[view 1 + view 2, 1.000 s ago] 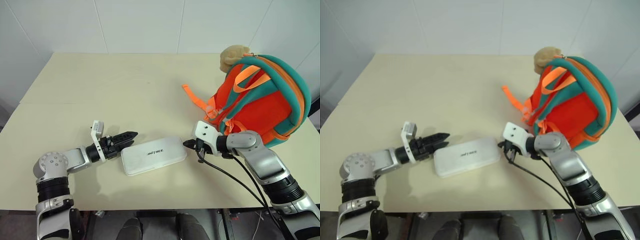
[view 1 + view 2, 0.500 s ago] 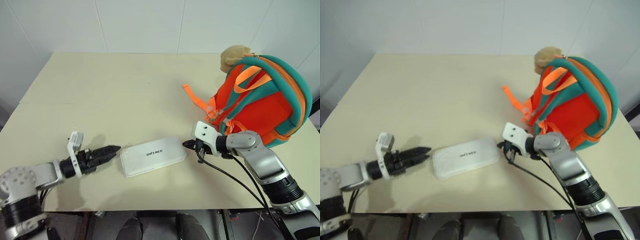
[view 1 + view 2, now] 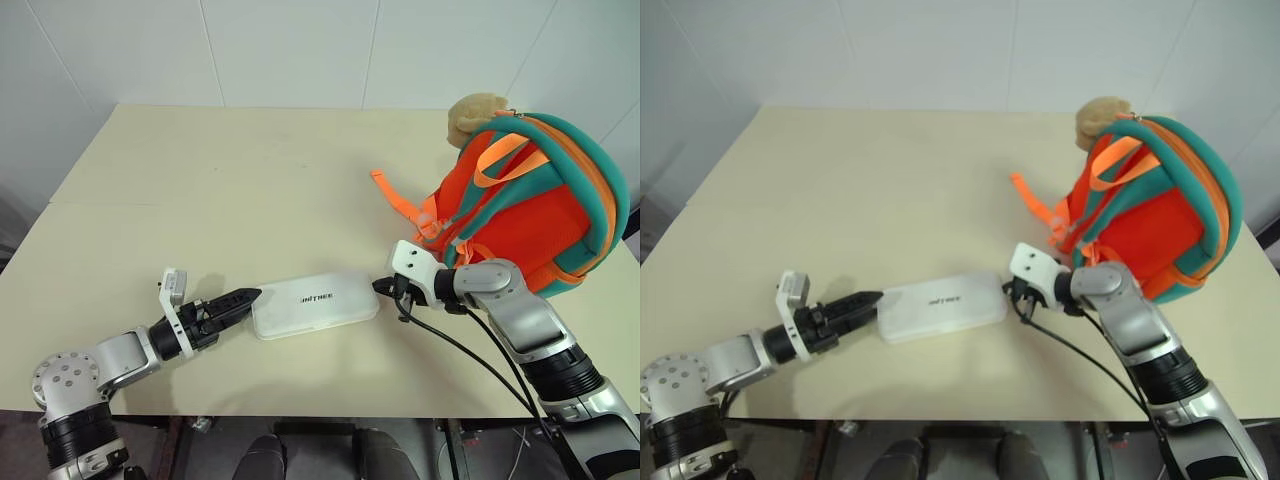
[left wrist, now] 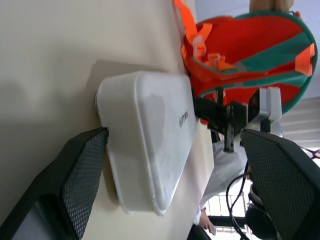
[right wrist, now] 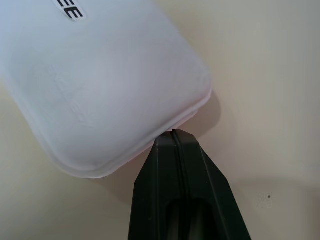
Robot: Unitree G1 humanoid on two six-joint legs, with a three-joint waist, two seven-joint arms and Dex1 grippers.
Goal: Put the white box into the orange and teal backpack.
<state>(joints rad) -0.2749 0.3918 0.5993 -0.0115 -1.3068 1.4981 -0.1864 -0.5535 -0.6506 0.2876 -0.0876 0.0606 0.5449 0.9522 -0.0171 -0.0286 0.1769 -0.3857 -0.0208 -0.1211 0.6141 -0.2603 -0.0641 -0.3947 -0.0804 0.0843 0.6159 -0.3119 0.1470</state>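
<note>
Flat white plastic box (image 3: 314, 304) with rounded corners and dark lettering on its lid lay on the beige counter (image 3: 230, 190), near the front edge and roughly at the centre of the head view. The bulky orange fabric backpack with teal trim (image 3: 530, 205) stood at about 2 o'clock from the box, well apart from it, with a tan plush toy (image 3: 476, 113) at its top and a loose orange webbing strap (image 3: 395, 200) trailing onto the counter toward the box. The left gripper (image 3: 232, 301) lay low over the counter at 9 o'clock of the box, pointing at its short left end; in the left wrist view its two black fingers (image 4: 80, 175) stood wide apart, one close beside the box's near corner. The right gripper (image 3: 381, 286) sat at 3 o'clock of the box, its fingers pressed together on nothing, their tip meeting the rim of the box's right end (image 5: 172, 131).
</note>
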